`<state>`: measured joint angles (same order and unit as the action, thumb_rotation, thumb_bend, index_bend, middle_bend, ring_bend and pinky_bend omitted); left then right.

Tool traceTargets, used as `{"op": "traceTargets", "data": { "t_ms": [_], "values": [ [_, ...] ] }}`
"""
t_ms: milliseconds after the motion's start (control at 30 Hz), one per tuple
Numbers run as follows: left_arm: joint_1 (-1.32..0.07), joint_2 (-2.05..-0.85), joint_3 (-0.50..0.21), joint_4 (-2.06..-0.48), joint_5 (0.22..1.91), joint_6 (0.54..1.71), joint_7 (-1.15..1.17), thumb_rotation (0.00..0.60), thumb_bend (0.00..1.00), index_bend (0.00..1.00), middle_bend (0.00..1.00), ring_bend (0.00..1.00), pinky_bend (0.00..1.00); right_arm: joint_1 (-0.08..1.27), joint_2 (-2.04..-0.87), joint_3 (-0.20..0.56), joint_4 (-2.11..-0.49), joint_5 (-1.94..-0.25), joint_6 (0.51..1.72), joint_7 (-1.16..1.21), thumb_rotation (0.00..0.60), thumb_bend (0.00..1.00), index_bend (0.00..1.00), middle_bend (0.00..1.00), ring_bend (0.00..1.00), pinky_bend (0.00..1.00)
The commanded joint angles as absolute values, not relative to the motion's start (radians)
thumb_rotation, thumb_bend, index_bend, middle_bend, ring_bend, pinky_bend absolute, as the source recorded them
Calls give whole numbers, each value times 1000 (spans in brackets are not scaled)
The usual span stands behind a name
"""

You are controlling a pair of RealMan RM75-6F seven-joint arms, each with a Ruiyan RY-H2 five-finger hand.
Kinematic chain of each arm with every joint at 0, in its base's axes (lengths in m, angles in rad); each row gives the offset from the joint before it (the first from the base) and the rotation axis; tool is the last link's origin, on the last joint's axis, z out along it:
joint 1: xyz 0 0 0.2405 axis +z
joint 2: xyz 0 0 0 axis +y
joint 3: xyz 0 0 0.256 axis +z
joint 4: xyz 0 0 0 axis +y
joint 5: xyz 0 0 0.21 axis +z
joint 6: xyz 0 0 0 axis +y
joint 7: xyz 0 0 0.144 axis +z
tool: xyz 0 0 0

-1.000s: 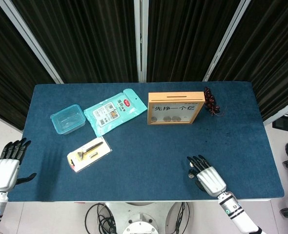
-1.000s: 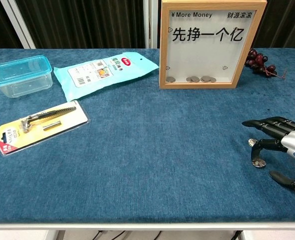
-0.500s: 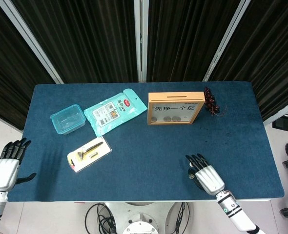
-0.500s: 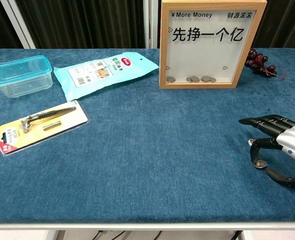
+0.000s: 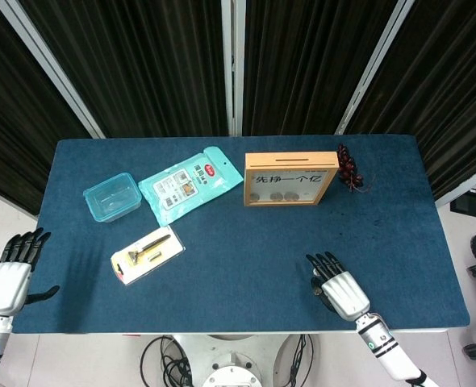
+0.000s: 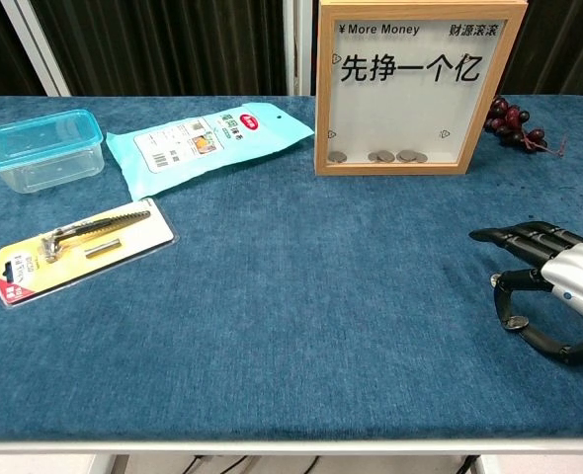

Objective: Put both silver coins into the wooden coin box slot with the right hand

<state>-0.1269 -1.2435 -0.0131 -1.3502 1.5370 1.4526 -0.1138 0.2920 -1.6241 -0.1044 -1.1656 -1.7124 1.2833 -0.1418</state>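
Note:
The wooden coin box point(image 5: 291, 179) point(image 6: 420, 89) stands upright at the back centre, with several coins behind its pane. One silver coin point(image 6: 514, 322) lies on the blue cloth near the front right. My right hand point(image 5: 340, 289) point(image 6: 556, 288) hovers over it, fingers spread forward. One curled fingertip touches the coin and the thumb touches it from the right. The coin still rests flat on the table. A second loose coin lies by the hand's fingers. My left hand point(image 5: 10, 274) hangs open beyond the table's left edge, only in the head view.
Dark grapes point(image 5: 349, 169) point(image 6: 517, 123) lie right of the box. A teal wipes pack point(image 5: 191, 184) point(image 6: 208, 138), a clear blue container point(image 5: 111, 196) point(image 6: 42, 148) and a carded razor point(image 5: 148, 254) point(image 6: 79, 247) occupy the left half.
My right hand has shifted slightly left and its thumb has drawn in closer to the coin. The coin and the left hand have not moved.

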Motion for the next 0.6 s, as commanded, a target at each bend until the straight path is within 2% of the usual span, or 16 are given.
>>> {"op": "traceTargets", "data": {
  "t_ms": [33, 267, 600],
  "values": [
    [-127, -1243, -13, -1349, 1537, 1454, -116, 600, 1, 0, 0, 0, 0, 294, -1624, -106, -1164, -1716, 1285, -142, 600, 327, 462, 7, 0, 0],
    [-123, -1242, -11, -1346, 1536, 1457, -126, 600, 0, 0, 0, 0, 0, 302, -1628, -110, -1154, -1731, 1293, -127, 600, 327, 400, 8, 0, 0],
    [-125, -1242, -11, -1344, 1544, 1462, -133, 600, 1, 0, 0, 0, 0, 301, -1632, -113, -1144, -1740, 1311, -123, 600, 327, 393, 10, 0, 0]
  ]
}}
